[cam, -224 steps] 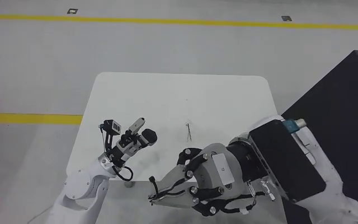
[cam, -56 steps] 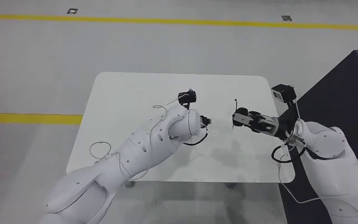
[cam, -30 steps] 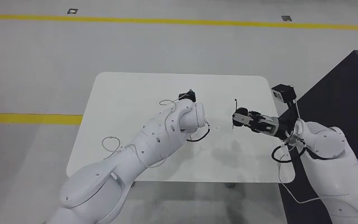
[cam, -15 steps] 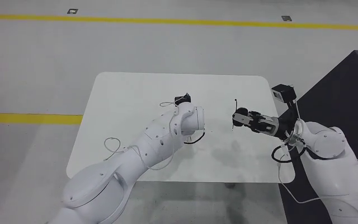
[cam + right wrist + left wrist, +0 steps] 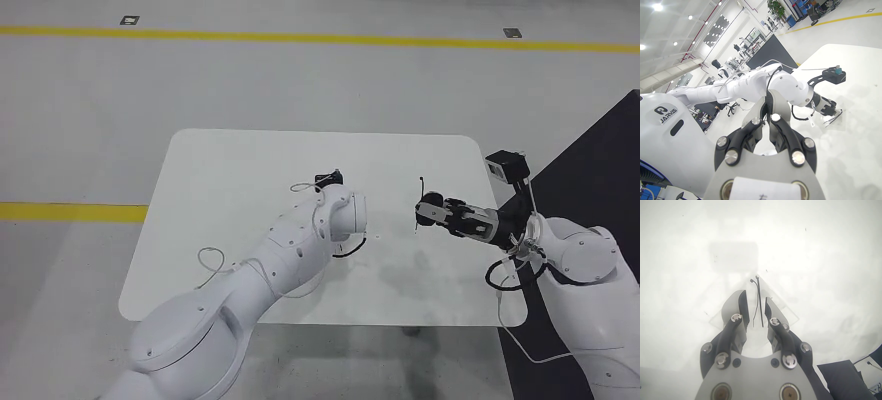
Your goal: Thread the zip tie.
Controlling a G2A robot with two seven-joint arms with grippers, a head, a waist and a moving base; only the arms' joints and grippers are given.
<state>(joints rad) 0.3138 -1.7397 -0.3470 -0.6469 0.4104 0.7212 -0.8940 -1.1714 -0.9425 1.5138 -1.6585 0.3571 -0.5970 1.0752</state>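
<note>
Left claw (image 5: 755,295), narrowly open, straddles mid-table zip tie (image 5: 759,302); right claw (image 5: 420,212) pinches second tie (image 5: 421,190).

White table (image 5: 230,190), rounded corners. Clear plastic sheet (image 5: 786,313) lies flat on it, just 3 o'clock of centre. Black zip tie (image 5: 759,300) rests on the sheet.

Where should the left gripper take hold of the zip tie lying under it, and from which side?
Mid-strap, from straight above. The zip tie lies flat, running lengthwise between the left gripper's open fingers, so closing should pinch its narrow width, leaving both ends free.
</note>
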